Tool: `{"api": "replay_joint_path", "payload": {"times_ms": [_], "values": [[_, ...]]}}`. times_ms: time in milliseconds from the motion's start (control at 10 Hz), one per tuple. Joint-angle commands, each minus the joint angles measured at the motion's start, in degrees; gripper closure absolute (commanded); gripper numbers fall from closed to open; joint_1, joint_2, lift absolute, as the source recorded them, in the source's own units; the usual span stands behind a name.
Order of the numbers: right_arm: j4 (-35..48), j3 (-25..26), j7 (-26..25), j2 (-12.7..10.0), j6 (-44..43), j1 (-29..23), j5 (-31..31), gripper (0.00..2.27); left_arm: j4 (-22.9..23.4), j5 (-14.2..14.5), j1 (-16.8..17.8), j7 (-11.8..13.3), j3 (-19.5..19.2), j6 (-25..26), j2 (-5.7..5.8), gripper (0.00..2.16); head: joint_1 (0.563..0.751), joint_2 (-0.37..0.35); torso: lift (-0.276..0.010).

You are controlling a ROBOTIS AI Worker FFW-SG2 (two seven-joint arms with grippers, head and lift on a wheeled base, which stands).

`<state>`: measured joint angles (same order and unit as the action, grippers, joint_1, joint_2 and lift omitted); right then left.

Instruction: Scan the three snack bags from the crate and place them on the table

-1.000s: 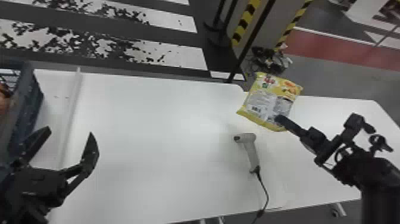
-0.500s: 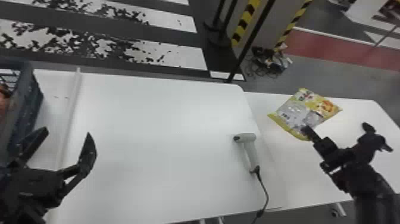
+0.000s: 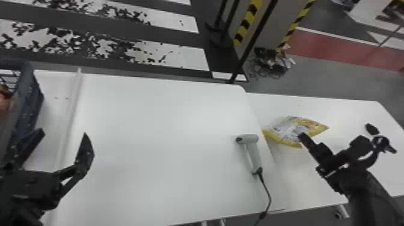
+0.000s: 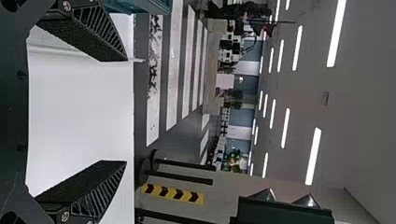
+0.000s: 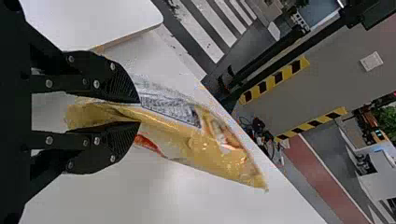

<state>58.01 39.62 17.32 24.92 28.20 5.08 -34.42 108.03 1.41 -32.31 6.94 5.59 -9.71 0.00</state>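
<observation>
While the head view has a scanner (image 3: 252,139) right of centre and the left gripper (image 3: 63,134) open lower left, the right wrist view reveals the right gripper (image 3: 301,137) pinching a snack bag (image 5: 201,149).

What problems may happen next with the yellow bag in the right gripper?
The bag, pinched between the fingers of the right gripper, might twist or slip out. A swing sideways might knock the scanner. Its cable runs over the table's near edge and might snag.

Crate (image 3: 32,99) cut off by head view's edge; contents (image 3: 4,100) blurred.
</observation>
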Motion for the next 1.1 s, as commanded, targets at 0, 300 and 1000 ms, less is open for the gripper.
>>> {"api": "replay_joint_path", "payload": {"times_ms": [0,300,1000], "values": [[0.0,-0.42,0.7,0.22,0.07,0.11,0.32,0.0,-0.01,0.26,-0.21,0.0,-0.05,-0.52,-0.15,0.09,0.695,-0.35,-0.062],[5.8,-0.77,2.02,0.04,0.95,-2.71,0.32,0.04,0.52,0.26,-0.56,0.0,-0.05,-0.52,-0.15,0.09,0.695,-0.35,-0.062],[38.14,-6.75,6.06,-7.87,3.23,-17.65,4.01,0.04,1.22,-0.36,-1.09,-0.44,0.56,-0.52,-0.15,0.09,0.695,-0.35,-0.062]]}}
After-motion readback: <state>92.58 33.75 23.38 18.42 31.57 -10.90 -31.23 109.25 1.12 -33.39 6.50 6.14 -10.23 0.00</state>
